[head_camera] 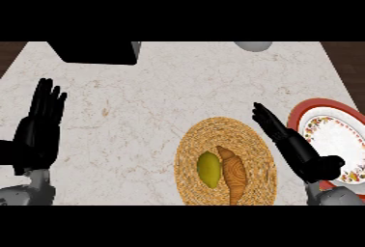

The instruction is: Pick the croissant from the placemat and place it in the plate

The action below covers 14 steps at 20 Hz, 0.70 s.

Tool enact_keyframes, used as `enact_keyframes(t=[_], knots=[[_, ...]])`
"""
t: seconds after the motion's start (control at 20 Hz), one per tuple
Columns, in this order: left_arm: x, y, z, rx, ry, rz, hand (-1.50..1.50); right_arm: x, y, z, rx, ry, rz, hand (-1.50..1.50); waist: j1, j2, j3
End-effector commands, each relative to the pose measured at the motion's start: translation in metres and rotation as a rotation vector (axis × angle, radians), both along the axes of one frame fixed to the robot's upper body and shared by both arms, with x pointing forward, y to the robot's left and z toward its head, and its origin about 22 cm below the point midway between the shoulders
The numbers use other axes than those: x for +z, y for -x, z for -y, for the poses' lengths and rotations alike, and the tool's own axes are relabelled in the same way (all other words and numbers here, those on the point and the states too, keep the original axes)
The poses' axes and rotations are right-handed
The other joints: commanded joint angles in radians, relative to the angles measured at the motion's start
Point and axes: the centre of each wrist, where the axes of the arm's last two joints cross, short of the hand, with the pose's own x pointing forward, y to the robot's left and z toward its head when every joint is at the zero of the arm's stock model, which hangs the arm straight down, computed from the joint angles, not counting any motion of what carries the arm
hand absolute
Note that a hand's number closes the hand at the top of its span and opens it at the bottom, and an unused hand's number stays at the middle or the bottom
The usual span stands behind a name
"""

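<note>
Right now the croissant (234, 172) lies on the round woven placemat (192, 144) near the counter's (143, 96) front edge, set lengthwise with its narrow tips pointing away from and toward the robot. Just beside it on its left, touching or nearly so, sits a yellow-green fruit (208, 169), perhaps a pear or lemon. The plate (335, 135), red-rimmed with a patterned white centre, rests on the counter to the right of the placemat, partly cut off by the view's edge.

The right hand (296, 149) hovers between placemat and plate, fingers straight and extended forward, holding nothing; it looks close to the croissant but not touching it. The left hand (39, 128) rests open at the view's left, fingers up, well apart from everything.

The croissant will likely be light, soft and flaky, so it could crush or shed crust under a pinch. The thick middle seems the sensible place to take hold, fingers on 1 long side and thumb on the other, since the tapered ends would probably bend or break. The fruit crowding the left flank leaves little room there, so the fingers may nudge it on the way in.

At the far edge sit a black object (96, 50) and a grey rounded thing (253, 46).
</note>
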Motion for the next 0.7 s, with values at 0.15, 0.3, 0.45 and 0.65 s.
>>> enact_keyframes(t=[0.15, 0.3, 0.45, 0.65], knots=[[-0.042, 0.012, 0.003, -0.032, -0.101, -0.241, 0.0, 0.046, -0.006, -0.05, 0.271, -0.005, 0.024, 1.5, -0.014, 0.024, 0.042], [-0.058, 0.021, 0.0, -0.043, -0.115, -0.336, 0.0, 0.113, -0.032, -0.017, 0.262, 0.53, 0.388, 1.5, -0.011, -0.035, 0.007], [-0.069, 0.026, 0.004, -0.057, -0.131, -0.403, 0.0, 0.138, -0.031, -0.014, 0.243, 0.799, 0.636, 1.5, -0.038, -0.014, 0.034], [-0.073, 0.028, 0.017, -0.078, -0.132, -0.415, 0.0, 0.013, 0.001, -0.015, -0.026, 0.295, 0.302, 1.5, -0.03, 0.033, 0.049]])
